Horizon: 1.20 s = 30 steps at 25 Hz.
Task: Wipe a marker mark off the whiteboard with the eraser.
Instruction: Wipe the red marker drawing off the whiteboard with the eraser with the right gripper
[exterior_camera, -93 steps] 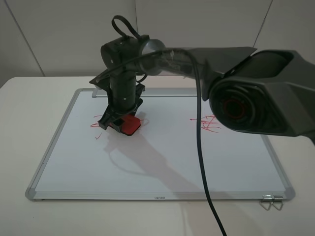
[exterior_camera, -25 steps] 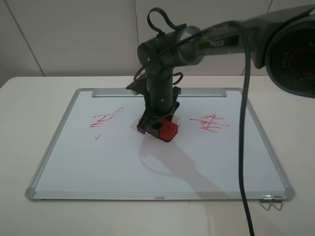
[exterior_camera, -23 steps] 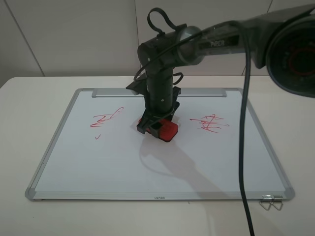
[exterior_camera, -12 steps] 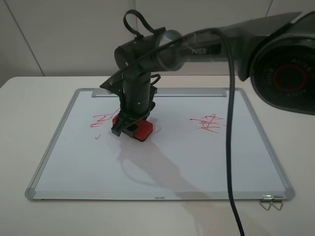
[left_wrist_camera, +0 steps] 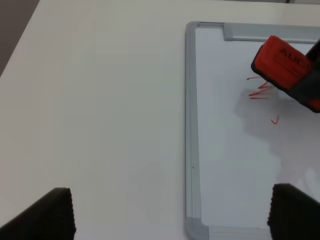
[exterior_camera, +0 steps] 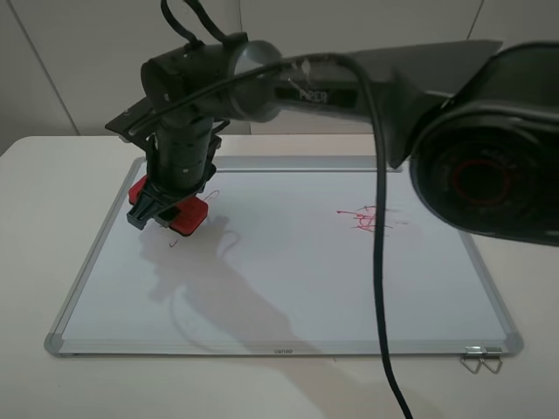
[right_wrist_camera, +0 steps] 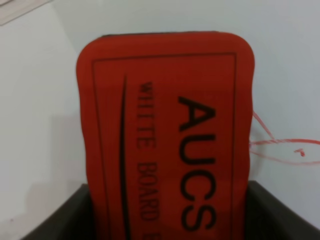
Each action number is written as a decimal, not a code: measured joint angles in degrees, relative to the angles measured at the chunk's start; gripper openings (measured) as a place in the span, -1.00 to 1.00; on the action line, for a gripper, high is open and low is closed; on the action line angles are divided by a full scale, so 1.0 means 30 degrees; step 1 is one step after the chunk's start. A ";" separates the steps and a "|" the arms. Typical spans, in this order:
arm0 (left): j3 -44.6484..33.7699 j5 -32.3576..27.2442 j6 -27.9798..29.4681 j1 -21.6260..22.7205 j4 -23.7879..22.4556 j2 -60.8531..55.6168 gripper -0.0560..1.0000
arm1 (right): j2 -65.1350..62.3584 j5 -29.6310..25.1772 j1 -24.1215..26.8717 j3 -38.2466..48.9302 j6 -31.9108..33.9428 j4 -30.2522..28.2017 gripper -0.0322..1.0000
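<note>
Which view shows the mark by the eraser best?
Left wrist: the mark shows plainly as red strokes beside the eraser. Exterior high: the right gripper and the eraser hide most of it. Right wrist: only a few lines at the eraser's edge.

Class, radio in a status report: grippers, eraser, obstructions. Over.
Left gripper open, empty. Right gripper shut on eraser, over marker mark; red strokes visible. Nothing in the way.

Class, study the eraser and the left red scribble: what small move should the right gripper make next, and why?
Probably a short pressed sweep of the eraser over the red lines beside it. The right gripper holds it at the marker mark on the whiteboard, and strokes show unerased in both wrist views.
</note>
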<state>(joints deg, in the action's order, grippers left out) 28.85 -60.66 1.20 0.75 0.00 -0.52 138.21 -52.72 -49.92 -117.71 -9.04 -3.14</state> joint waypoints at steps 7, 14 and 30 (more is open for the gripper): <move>0.0000 0.0000 0.0000 0.0000 0.0000 0.0000 0.57 | 0.2541 -0.2820 0.0000 -0.3837 0.0084 0.0648 0.04; 0.0000 0.0000 0.0000 0.0000 0.0000 0.0000 0.57 | 0.4002 -0.4126 0.0000 -0.5495 0.0574 0.1045 0.04; 0.0000 0.0000 0.0000 0.0000 0.0000 0.0000 0.57 | 0.4129 -0.4447 0.3107 -0.5553 0.1416 -0.0428 0.04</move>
<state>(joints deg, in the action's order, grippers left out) 28.85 -60.66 1.20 0.75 0.00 -0.52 150.60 -66.06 -40.60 -134.37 -4.79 -4.42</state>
